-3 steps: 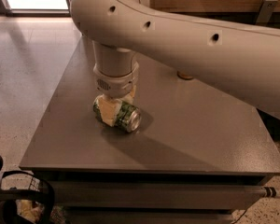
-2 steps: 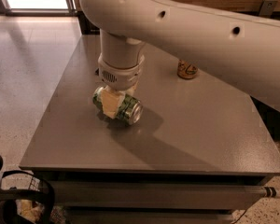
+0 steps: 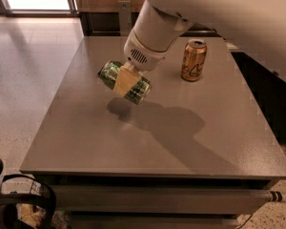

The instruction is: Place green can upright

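The green can [image 3: 139,88] with a green and white pattern hangs in the air above the grey table [image 3: 86,137], lying tilted on its side, its shadow on the tabletop below. My gripper [image 3: 124,82] is shut on the green can around its middle; one cream-coloured finger [image 3: 125,82] shows across the can's front. The white arm reaches in from the upper right.
An orange-gold can [image 3: 193,60] stands upright at the back right of the table. The table's front edge is near the bottom of the view. A dark cart part [image 3: 19,199] sits at the bottom left, with floor to the left.
The gripper has lifted the green can off the tabletop and carried it up. The arm has risen, uncovering the orange-gold can.
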You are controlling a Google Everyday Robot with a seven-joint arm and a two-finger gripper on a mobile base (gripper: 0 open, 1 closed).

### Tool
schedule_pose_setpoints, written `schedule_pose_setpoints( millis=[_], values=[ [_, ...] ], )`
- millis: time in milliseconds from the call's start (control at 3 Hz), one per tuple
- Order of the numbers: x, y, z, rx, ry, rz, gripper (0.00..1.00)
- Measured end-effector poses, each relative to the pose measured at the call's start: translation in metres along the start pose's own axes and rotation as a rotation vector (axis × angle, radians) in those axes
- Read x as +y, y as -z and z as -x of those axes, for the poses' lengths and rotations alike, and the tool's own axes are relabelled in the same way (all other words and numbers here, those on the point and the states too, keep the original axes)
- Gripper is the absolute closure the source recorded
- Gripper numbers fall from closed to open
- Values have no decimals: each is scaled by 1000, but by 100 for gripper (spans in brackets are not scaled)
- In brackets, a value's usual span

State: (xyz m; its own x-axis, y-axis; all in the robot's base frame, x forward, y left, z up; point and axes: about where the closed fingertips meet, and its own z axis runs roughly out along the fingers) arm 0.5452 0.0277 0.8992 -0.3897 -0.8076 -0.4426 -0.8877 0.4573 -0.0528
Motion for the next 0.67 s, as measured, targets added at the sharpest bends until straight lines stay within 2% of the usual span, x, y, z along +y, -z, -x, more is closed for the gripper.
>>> schedule_pose_setpoints(
  millis=[333,667],
  values=[
    [-10,8,8,-147,51,47,100],
    [-7,12,12,-281,110,90,100]
  ],
)
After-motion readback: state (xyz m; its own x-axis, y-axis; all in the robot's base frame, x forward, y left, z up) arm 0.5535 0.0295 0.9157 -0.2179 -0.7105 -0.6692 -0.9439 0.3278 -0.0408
